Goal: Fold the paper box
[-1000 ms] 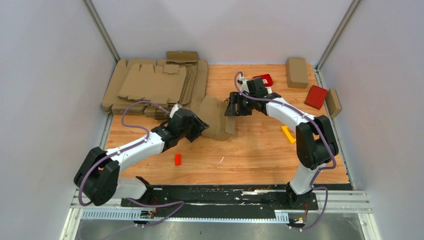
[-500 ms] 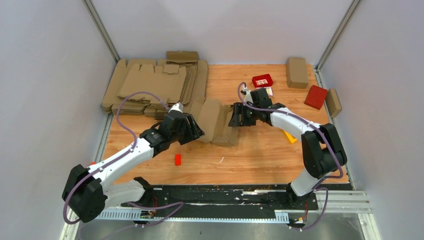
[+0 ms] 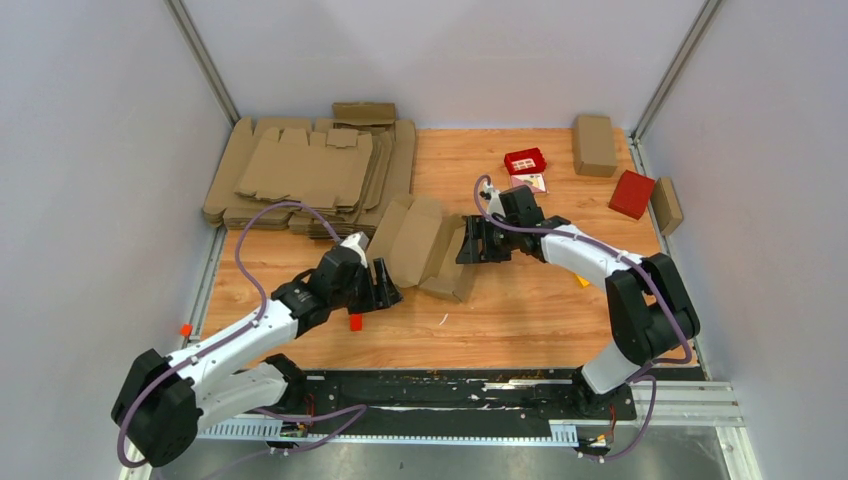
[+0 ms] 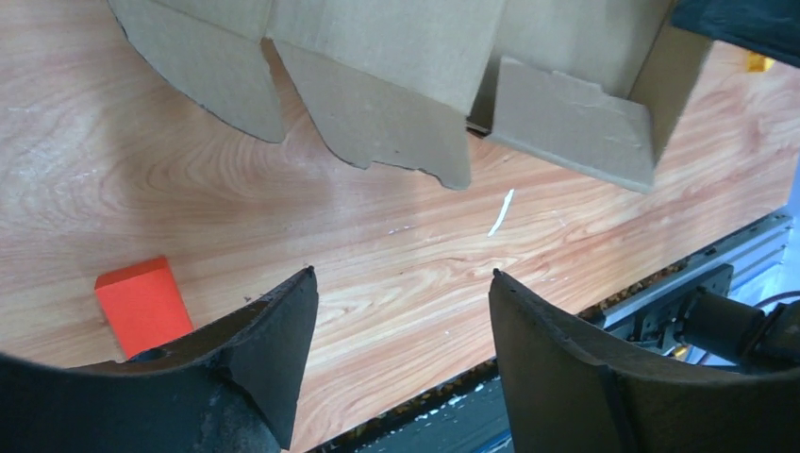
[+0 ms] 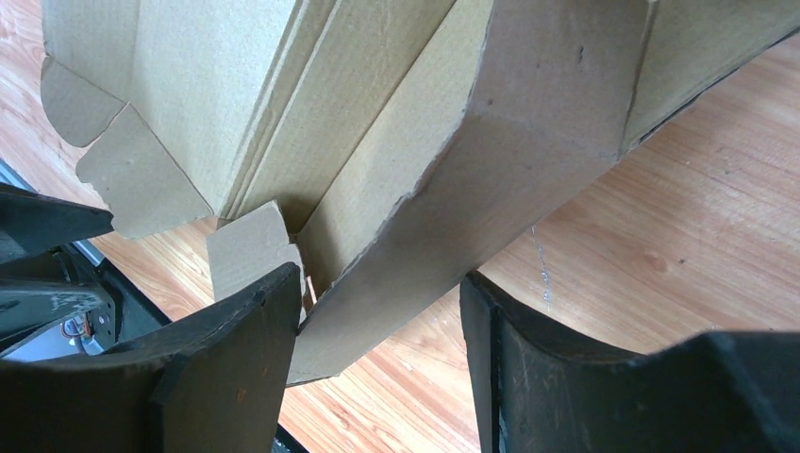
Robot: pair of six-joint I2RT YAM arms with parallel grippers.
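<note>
The paper box (image 3: 420, 243) is a brown cardboard cut-out, partly folded, lying mid-table with its flaps spread. In the left wrist view its flaps (image 4: 396, 85) hang over the wood ahead of my left gripper (image 4: 403, 274). That gripper (image 3: 385, 290) is open and empty, just near-left of the box. My right gripper (image 3: 468, 245) stands at the box's right end. In the right wrist view a side flap (image 5: 453, 217) runs between its fingers and rests against the left finger (image 5: 245, 349). A gap shows on the other side, so the right gripper (image 5: 379, 272) is open.
A pile of flat cardboard sheets (image 3: 300, 175) fills the back left. Two red boxes (image 3: 525, 160) (image 3: 632, 192) and two folded brown cartons (image 3: 594, 143) (image 3: 666, 205) sit at the back right. A small red block (image 3: 354, 322) (image 4: 141, 302) lies by the left gripper.
My left gripper has pulled back off the box toward the near edge and opened wider. The right gripper and the box have shifted slightly toward the near side.
</note>
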